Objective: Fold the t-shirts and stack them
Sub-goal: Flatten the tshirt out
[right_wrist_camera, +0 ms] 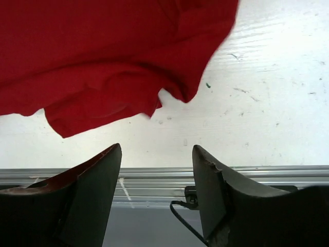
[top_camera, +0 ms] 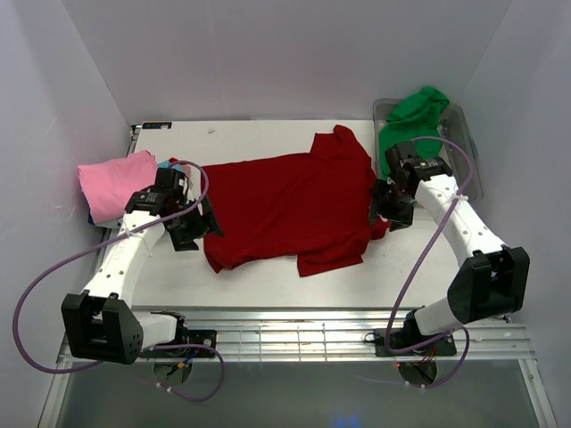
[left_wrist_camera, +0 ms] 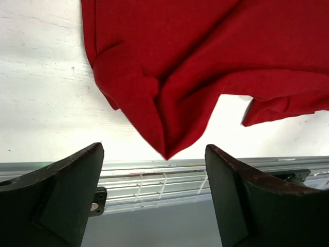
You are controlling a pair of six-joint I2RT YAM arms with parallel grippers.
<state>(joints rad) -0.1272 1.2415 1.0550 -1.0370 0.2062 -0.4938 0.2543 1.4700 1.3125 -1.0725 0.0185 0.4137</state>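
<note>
Red t-shirt [top_camera: 290, 209] spread flat; both tools agape.

No legible text, brand, number or sign in any view. Only a small dark strip [top_camera: 153, 126] at the far left corner of the table [top_camera: 268, 138], too small to read.
</note>
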